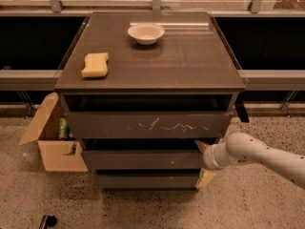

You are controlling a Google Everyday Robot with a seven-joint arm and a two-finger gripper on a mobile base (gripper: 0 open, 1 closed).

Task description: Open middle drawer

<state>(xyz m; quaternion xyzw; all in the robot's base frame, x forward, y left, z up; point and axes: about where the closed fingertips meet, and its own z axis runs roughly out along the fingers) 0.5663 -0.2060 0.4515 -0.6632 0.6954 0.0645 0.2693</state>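
Camera view puts the middle drawer (143, 159) in the lower centre of the frame, 2nd in a stack of 3 on the cabinet (157, 63). It's a wide, shallow slab with its long axis running left to right. The flat front faces straight toward the lens. It's dark grey-brown, matte and smooth, with no handle I can see.

The scratched top drawer (147, 124) just above it has pale squiggly marks across its front. The bottom drawer (145, 180) looks narrower and plain.

My gripper (203, 161) is at the right end of the middle drawer, low and right of centre. The jaws are spread well apart, one above the other. The upper fingertip (200, 145) sits at the drawer front's top right corner. The lower fingertip (206, 179) is down by its bottom right corner, overlapping the bottom drawer's end. So the drawer's right end sits between them. I can't tell if either tip actually presses on it.

The arm (262, 154) comes in from the right edge. It's a rounded, cream-coloured tube with small dark dots.

On the cabinet's brown top there's a round shallow cream bowl (146, 33) toward the back. A yellow wavy-edged sponge (95, 64) lies toward the left. An open cardboard box (52, 144) stands on the speckled floor (143, 209), left of the cabinet.
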